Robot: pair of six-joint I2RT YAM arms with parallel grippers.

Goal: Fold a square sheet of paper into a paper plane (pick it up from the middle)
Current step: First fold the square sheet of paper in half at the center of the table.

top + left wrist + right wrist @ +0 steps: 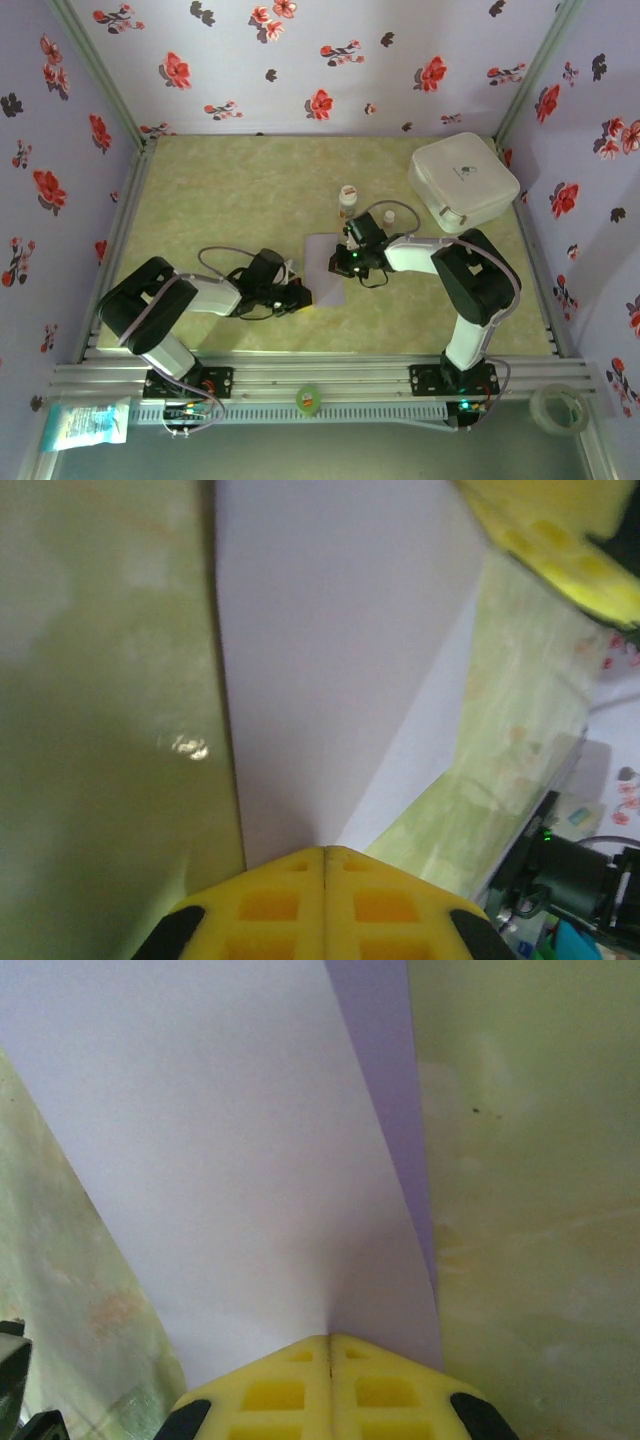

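Note:
The square sheet of paper [323, 262] is pale lilac and lies mid-table between both grippers, one layer doubled over another. In the left wrist view the paper [330, 660] runs up from my left gripper [325, 850], whose yellow fingers are shut with the paper's near end at their tips. A lighter lower layer shows to the right. My right gripper [330, 1338] is shut too, and the paper [230, 1160] puckers where it meets the tips. From above, the left gripper [303, 295] is at the sheet's near-left edge and the right gripper [343, 262] at its right edge.
A white rounded box [462, 180] stands at the back right. Two small white bottles [347, 198] [389, 217] stand just behind the right gripper. A green tape roll [308, 398] sits on the front rail. Flowered walls close off three sides.

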